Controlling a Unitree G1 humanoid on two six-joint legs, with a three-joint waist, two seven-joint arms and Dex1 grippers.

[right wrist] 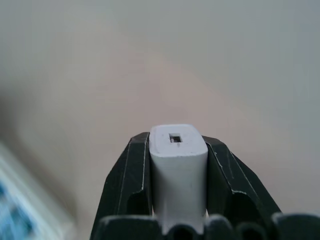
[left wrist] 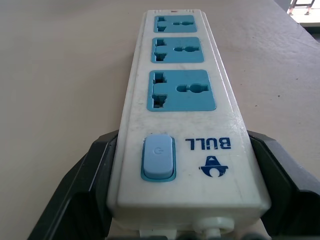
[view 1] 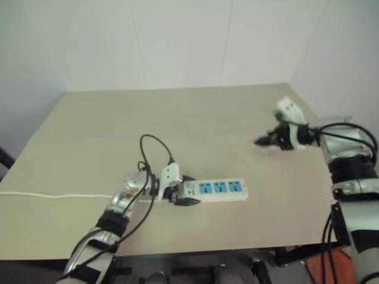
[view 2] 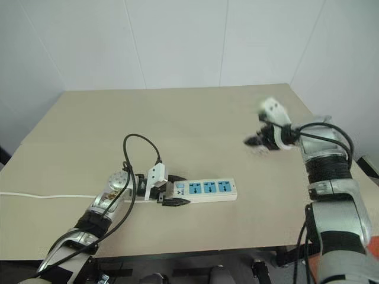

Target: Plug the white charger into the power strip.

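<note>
The left hand [view 1: 177,195] clamps the power strip [view 1: 216,189]; the right hand [right wrist: 177,200] grips the white charger [right wrist: 177,170] aloft, still unplugged.

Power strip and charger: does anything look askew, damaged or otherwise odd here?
Nothing stands out. The power strip lies flat on the table, its switch end clamped by the left gripper, all three sockets free. The right gripper holds the white charger squarely above the table.

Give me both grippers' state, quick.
Left gripper: closed on the switch end of the power strip, which lies on the table.
Right gripper: closed on the white charger, held above the table.
</note>
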